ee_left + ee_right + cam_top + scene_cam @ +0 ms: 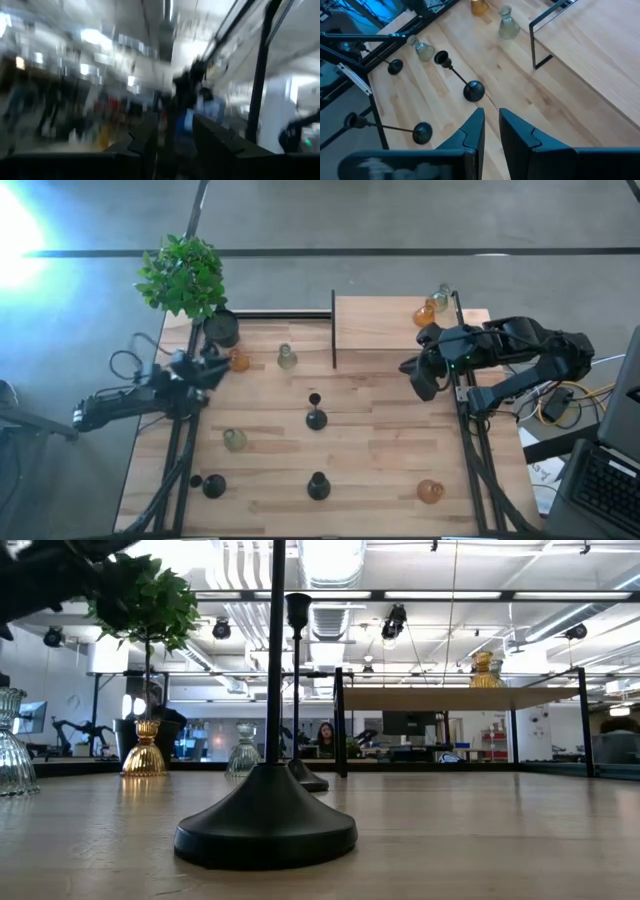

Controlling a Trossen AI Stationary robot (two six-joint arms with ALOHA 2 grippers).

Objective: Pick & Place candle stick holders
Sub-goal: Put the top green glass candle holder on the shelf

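**Both arms raised at the table's sides, holders spread across the wood**

The right gripper hangs above the table's right side, just in front of the raised shelf, its arm folded back toward the right edge. In the right wrist view its fingers stand nearly together with a thin gap and nothing between them.

The left gripper sits at the table's left edge, its arm raised and folded back to the left. Its wrist view is badly smeared; the two fingers seem to stand apart with nothing clearly between them.

On the shelf's right end stand an amber holder and a clear holder. On the table, another amber one sits just beside the left gripper, near the plant pot. A pale glass holder stands farther right, a second toward the front left. Black stemmed holders stand at centre, front centre and front left. An amber holder rests front right.
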